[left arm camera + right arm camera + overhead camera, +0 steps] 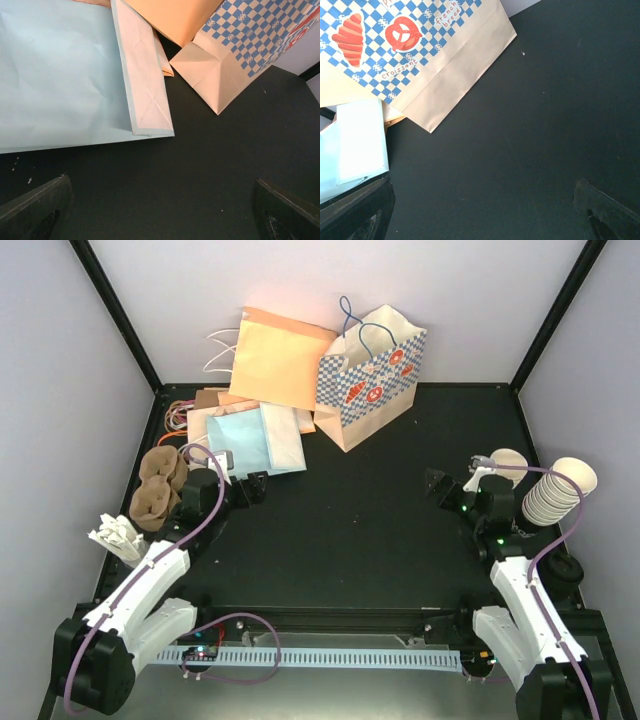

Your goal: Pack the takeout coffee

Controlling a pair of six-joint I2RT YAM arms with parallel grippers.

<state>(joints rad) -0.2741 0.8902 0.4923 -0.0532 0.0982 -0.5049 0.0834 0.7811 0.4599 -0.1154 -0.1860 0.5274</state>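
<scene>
Finding 1, jaws. The right gripper (437,485) stands with its jaws wide apart and nothing between them. The left gripper (254,486) is the same. Both wrist views show only bare dark table (360,530) between the fingers.

Finding 2, position of the task item. The takeout coffee (508,464) sits at the right side of the table, just beside the right arm's wrist, to its right and slightly farther off. It is close beside a tilted stack of cups (555,495), and contact between the two cannot be determined. Neither wrist view shows the cup.

Finding 3, governing relation. The right jaws point left and far, towards the table's middle, so the cup lies behind them and to their right. The right arm is much the nearer; the left is well apart, across the table. The cup appears to stand mouth up, long axis vertical, though it is small in the overhead view. In my judgement the right wrist must swing round to the right before any approach.

Finding 4, materials. The cup is thin cream paper, tapered, with a rolled rim, and is likely to crush easily. The blue-checked paper bag (372,380) at far centre is creased paper with a plain folded base and blue cord handles. The table surface is matt black.
</scene>
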